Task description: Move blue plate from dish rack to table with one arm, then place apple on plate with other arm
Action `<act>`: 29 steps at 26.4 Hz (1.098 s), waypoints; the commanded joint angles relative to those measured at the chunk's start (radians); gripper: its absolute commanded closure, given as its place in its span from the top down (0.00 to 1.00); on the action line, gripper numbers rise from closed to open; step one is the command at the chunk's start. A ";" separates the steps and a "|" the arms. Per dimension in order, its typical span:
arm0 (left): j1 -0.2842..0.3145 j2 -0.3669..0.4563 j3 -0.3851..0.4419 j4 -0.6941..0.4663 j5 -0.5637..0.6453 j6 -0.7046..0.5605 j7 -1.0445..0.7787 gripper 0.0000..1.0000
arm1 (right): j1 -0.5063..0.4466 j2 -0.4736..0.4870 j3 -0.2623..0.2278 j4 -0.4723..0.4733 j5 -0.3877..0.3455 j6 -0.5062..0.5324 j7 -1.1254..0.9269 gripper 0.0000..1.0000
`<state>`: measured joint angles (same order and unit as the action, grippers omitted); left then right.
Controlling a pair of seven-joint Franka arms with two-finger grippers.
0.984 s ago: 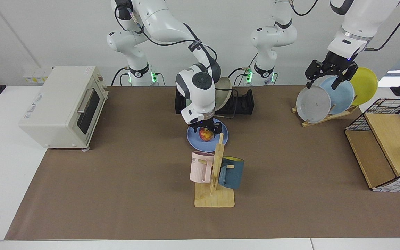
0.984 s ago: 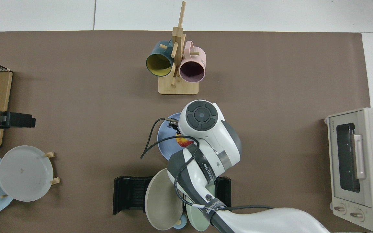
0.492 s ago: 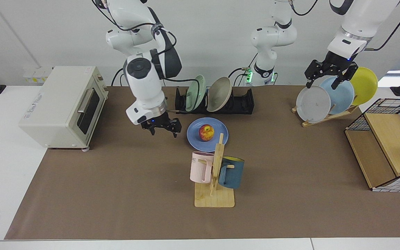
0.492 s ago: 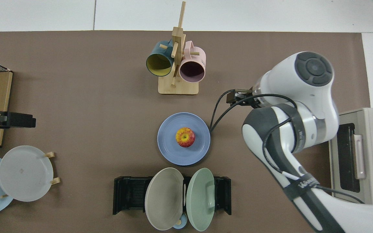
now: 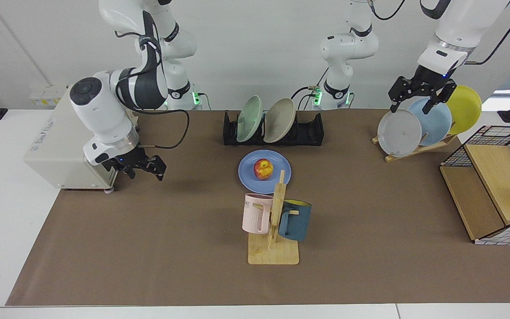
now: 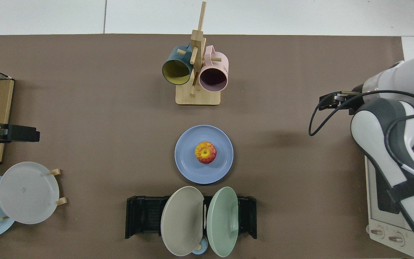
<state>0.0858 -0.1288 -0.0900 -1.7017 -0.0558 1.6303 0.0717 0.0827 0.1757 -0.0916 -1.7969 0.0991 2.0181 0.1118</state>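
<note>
- Round periwinkle-blue plate (image 5: 264, 171) lies flat on the brown mat of the white-edged table (image 5: 148, 248), mid-table, just off the black slotted dish rack (image 5: 312, 130); in the top view the plate (image 6: 192, 169) is at 12 o'clock from the rack (image 6: 144, 216).
- Small red-and-yellow apple (image 5: 263, 169) sits upright on the plate, roughly at its centre; top view (image 6: 205, 152) agrees. Nothing is gripping it.
- Rack holds a pale green plate (image 5: 248, 119) and a beige plate (image 5: 280, 120), both on edge.
- Right gripper (image 5: 142, 169): well apart from the plate, at its 9 o'clock in the facing view, above the mat just beside the cream toaster oven (image 5: 56, 146). Fingers spread, nothing between them.
- Left gripper (image 5: 419, 95): at the slanted wooden plate stand (image 5: 419, 148), above the grey plate (image 5: 399, 133) and the sky-blue plate (image 5: 434, 122). Fingers apart, empty. This arm waits.
- Wooden mug tree (image 5: 275, 230) with a pink mug (image 5: 256, 213) and a dark teal mug (image 5: 295, 220) stands at 6 o'clock from the blue plate in the facing view, near but not touching.
</note>
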 commanded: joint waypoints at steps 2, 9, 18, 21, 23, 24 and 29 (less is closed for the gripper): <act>0.002 -0.006 -0.001 -0.006 0.008 -0.009 0.010 1.00 | -0.015 -0.068 0.013 0.077 -0.038 -0.134 -0.015 1.00; 0.002 -0.006 -0.001 -0.006 0.008 -0.009 0.010 1.00 | -0.020 -0.065 0.018 0.232 -0.053 -0.329 -0.072 1.00; 0.000 -0.006 -0.001 -0.006 0.008 -0.009 0.010 1.00 | -0.009 -0.148 0.020 0.100 -0.050 -0.225 -0.106 1.00; 0.000 -0.006 -0.001 -0.006 0.008 -0.009 0.010 1.00 | -0.018 -0.151 0.020 0.091 -0.048 -0.203 -0.233 1.00; 0.000 -0.006 -0.001 -0.006 0.008 -0.009 0.010 1.00 | -0.017 -0.150 0.020 0.093 -0.048 -0.202 -0.244 1.00; 0.000 -0.006 -0.001 -0.006 0.008 -0.009 0.010 1.00 | -0.015 -0.150 0.020 0.094 -0.050 -0.203 -0.238 1.00; 0.000 -0.006 -0.001 -0.006 0.008 -0.009 0.010 1.00 | -0.004 -0.150 0.020 0.094 -0.058 -0.202 -0.152 1.00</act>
<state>0.0857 -0.1288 -0.0905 -1.7017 -0.0558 1.6303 0.0717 0.0765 0.0556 -0.0765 -1.6638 0.0549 1.7872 -0.0722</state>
